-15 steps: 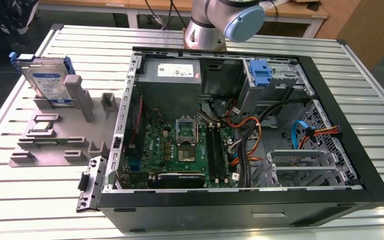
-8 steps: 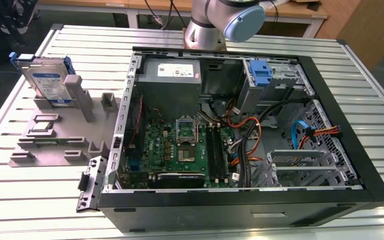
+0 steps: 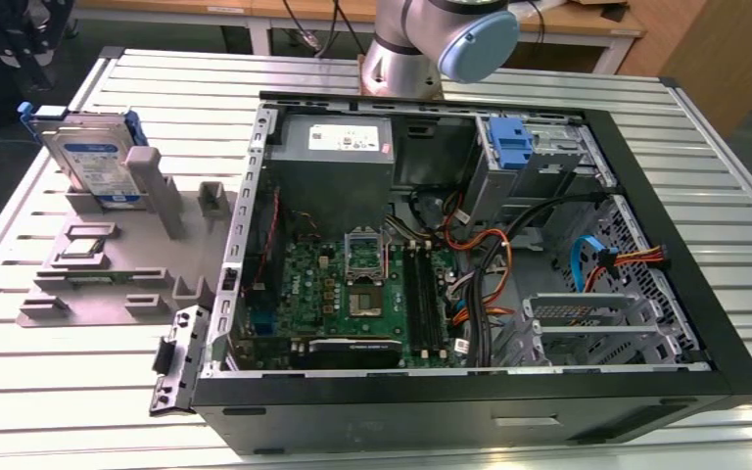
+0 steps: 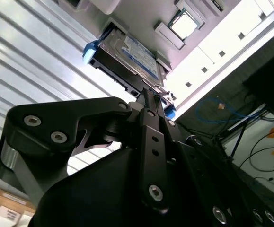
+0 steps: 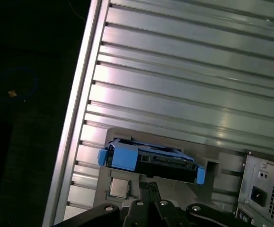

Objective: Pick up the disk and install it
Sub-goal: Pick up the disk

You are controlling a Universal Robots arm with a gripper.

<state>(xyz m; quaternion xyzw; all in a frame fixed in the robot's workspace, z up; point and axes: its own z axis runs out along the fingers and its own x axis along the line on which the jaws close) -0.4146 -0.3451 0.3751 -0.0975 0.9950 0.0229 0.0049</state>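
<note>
So, not much of the job is done at this point, as far as I can judge. The disk (image 3: 93,162) is standing on its edge in a grey holder (image 3: 102,264) on the table (image 3: 63,392), over on the exterior view's left and towards the far side, just beside the open computer case (image 3: 481,392). Nothing has hold of it there. Inside the case, the metal cage with the blue bracket (image 3: 513,147) at the far right has no disk in it that I can see. So both the pickup and the install are left to do.

The gripper (image 5: 148,186) shows up in both wrist views. In the first wrist view its two fingers (image 5: 143,190) look pressed together at the tips, with no gap I can make out and nothing between them. It's holding nothing. The disk (image 5: 148,163) sits a bit beyond the tips there, blue rails at both ends, slotted into the holder.

In the second wrist view the tips (image 4: 146,92) line up with the disk's (image 4: 127,54) edge, but I'd say that's only overlap from the camera angle. The exterior view shows nothing touching the disk, so my read is that the gripper hangs above it, aimed at it and apart from it. It would need to open up before it could grab anything.
</note>
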